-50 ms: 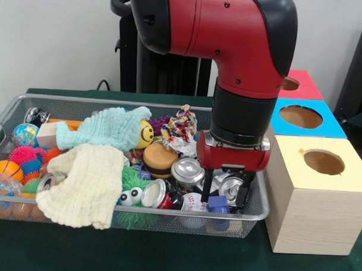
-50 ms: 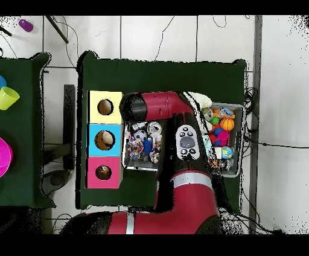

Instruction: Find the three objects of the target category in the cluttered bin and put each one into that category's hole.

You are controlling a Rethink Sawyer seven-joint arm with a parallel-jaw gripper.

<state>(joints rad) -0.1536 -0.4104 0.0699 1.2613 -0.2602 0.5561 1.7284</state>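
Note:
My gripper is low in the right end of the wire bin. Its black fingers stand apart, open, on either side of a silver can. A blue block lies just below the tips. More cans lie nearby: one upright, one on its side. To the right of the bin sit the yellow-topped box, the blue one and the red one, each with a round hole. In the overhead view the arm covers the gripper.
A cream cloth and a pale green cloth cover much of the bin's left half. Around them lie a toy burger, a smiley ball, a knotted rope toy, spiky balls, a globe ball and a green googly-eyed toy.

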